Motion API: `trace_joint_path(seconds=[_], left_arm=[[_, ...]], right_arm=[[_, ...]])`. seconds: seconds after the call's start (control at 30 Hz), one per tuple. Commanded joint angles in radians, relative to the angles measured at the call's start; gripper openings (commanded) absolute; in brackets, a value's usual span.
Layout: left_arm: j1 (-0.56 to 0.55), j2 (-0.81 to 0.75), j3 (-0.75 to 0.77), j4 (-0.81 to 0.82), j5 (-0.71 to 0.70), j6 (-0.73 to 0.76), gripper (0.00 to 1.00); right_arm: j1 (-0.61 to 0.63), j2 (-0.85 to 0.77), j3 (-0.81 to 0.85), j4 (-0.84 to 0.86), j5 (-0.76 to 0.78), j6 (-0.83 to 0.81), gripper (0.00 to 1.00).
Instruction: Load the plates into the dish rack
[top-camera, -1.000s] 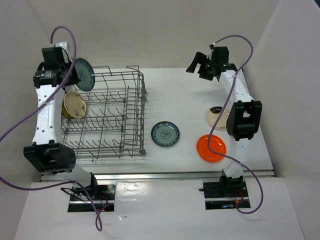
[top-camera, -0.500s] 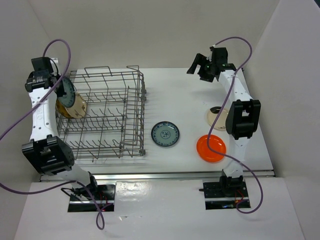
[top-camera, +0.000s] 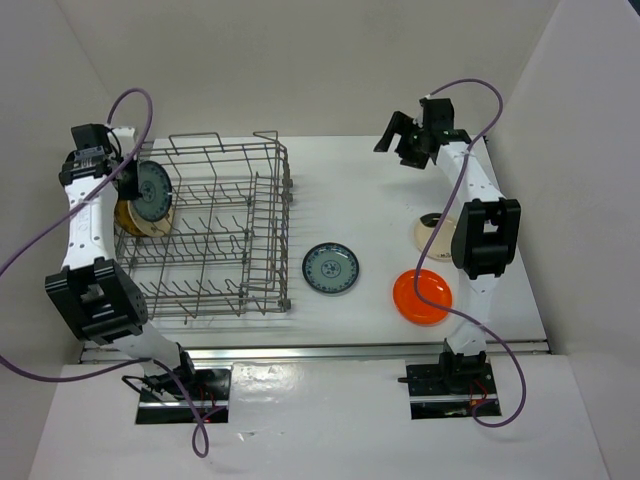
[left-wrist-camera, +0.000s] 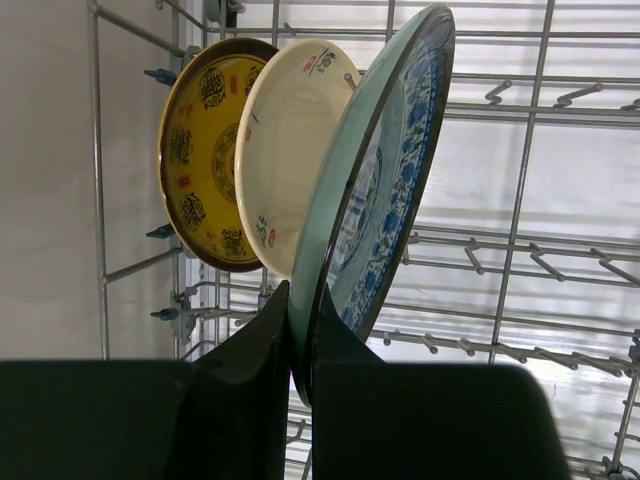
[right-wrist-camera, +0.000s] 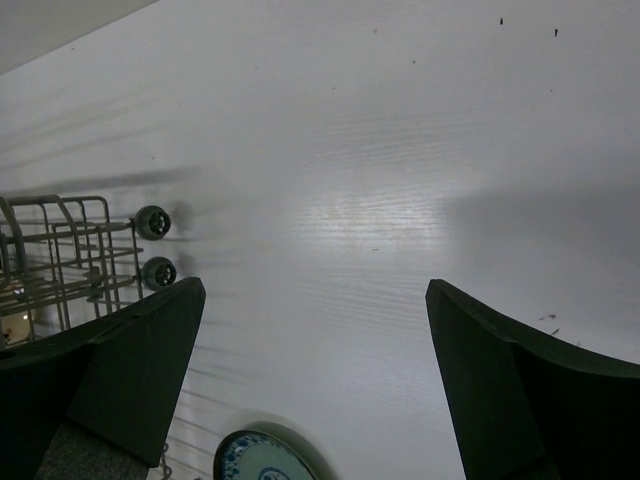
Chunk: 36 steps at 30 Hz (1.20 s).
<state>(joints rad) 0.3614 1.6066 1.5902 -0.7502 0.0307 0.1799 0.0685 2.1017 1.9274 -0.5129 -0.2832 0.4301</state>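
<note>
Slotting step: left jaws pinched shut on the rim of the held blue-green plate (left-wrist-camera: 385, 200), inside the dish rack (top-camera: 275, 215) at its 10 o'clock corner, just beside the cream plate (left-wrist-camera: 290, 150). Plate's on edge, long axis 7-to-1 o'clock in wrist view, patterned face toward 3. You'd lower it between tines, then release. Right jaws wide open, empty.

black signs on the yellow plate (left-wrist-camera: 200, 170) and red marks on the cream plate (left-wrist-camera: 285, 165) cannot be read.
</note>
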Motion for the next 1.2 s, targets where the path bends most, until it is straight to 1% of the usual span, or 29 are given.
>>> trace_joint_path(seconds=[0.0, 0.2, 0.3, 0.47, 0.67, 0.87, 0.97, 1.0, 1.1, 1.17], left_arm=[[0.004, 0.013, -0.001, 0.045, 0.003, -0.019, 0.0], [0.004, 0.004, -0.021, 0.064, -0.023, -0.028, 0.0], [0.004, 0.004, -0.03, 0.074, -0.078, -0.028, 0.0], [0.004, 0.032, -0.03, 0.074, -0.126, -0.082, 0.0], [-0.007, 0.055, -0.03, 0.083, -0.103, -0.091, 0.0], [-0.041, 0.145, -0.039, 0.037, -0.074, -0.111, 0.0], [-0.064, 0.165, -0.039, 0.037, -0.074, -0.123, 0.0], [-0.076, 0.165, -0.039, 0.037, -0.074, -0.123, 0.0], [-0.085, 0.174, -0.039, 0.037, -0.083, -0.123, 0.0], [-0.095, 0.185, -0.03, 0.014, -0.074, -0.132, 0.0]], right_arm=[[0.007, -0.055, -0.008, 0.005, 0.018, 0.009, 1.0], [0.007, -0.055, -0.008, 0.005, 0.009, 0.018, 1.0], [0.007, -0.046, 0.002, 0.005, -0.001, 0.018, 1.0], [0.007, -0.046, 0.002, 0.005, -0.001, 0.018, 1.0], [0.007, -0.037, 0.012, 0.005, -0.001, 0.018, 1.0], [0.007, -0.037, 0.012, -0.004, -0.001, 0.027, 1.0], [0.007, -0.057, -0.021, 0.017, -0.055, -0.01, 1.0], [0.007, -0.069, -0.033, 0.03, -0.139, -0.06, 1.0], [0.007, -0.078, -0.086, 0.039, -0.293, -0.145, 1.0], [0.02, -0.078, -0.128, 0.01, -0.344, -0.217, 1.0]])
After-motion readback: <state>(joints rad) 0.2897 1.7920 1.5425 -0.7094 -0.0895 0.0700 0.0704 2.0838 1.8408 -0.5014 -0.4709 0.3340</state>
